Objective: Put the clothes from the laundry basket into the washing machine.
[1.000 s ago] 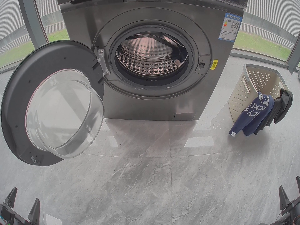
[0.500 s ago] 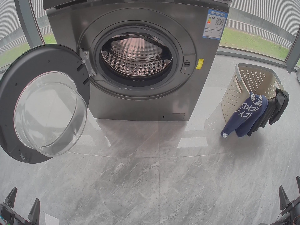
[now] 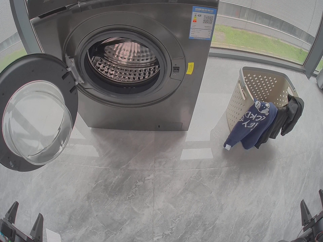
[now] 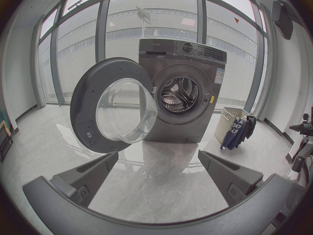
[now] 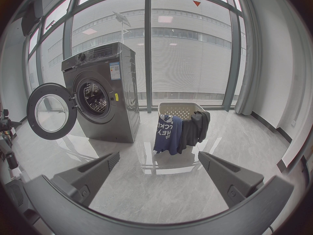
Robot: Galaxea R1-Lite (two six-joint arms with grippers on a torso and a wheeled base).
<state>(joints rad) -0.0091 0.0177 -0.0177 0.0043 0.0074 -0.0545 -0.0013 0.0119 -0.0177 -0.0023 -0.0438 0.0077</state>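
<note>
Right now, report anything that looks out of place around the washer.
Only the clothes: a blue sweatshirt and a dark garment are draped over the rim of the laundry basket, hanging down its outside rather than lying inside. The washing machine door stands open.

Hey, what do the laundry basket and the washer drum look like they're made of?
Laundry basket: probably matte cream plastic, given its moulded star-shaped holes. Drum: likely polished steel; it is shiny, perforated and reflects light.
</note>
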